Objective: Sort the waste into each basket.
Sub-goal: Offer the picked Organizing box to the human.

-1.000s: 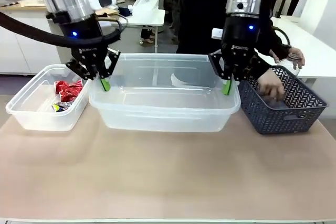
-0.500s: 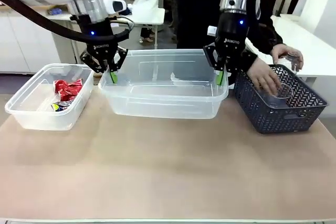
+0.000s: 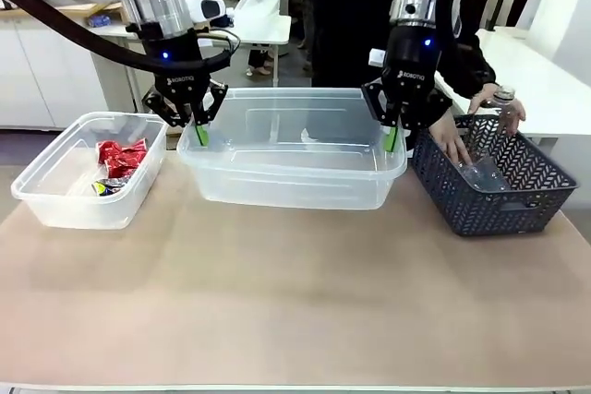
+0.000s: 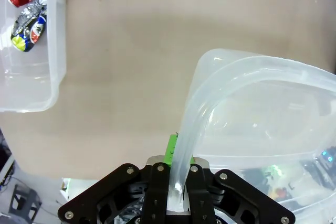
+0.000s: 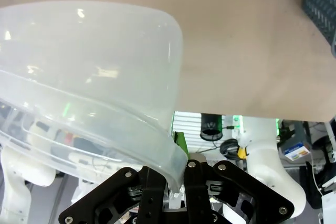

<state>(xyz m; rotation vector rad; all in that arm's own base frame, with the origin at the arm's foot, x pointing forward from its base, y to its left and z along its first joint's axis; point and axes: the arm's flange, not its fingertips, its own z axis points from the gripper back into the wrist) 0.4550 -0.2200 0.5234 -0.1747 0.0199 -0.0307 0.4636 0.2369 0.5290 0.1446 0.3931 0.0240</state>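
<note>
While clamped at both ends, large clear tub point(image 3: 291, 182): at the table's point(image 3: 295, 302) middle.
Lattice basket point(image 3: 517, 200): right; a person's hand point(image 3: 452, 143) and clear bottle point(image 3: 482, 175) inside.
Small tub point(image 3: 55, 200): left, holding crumpled wrappers point(image 3: 120, 156).
Left gripper point(image 3: 199, 133): jaws clenched on the large tub's rim.
Right gripper point(image 3: 392, 140): jaws clenched on the opposite rim.

The large tub point(image 3: 286, 186) stands between the small tub point(image 3: 74, 209) holding wrappers point(image 3: 118, 156), left, and the lattice basket point(image 3: 489, 214), right.
</note>
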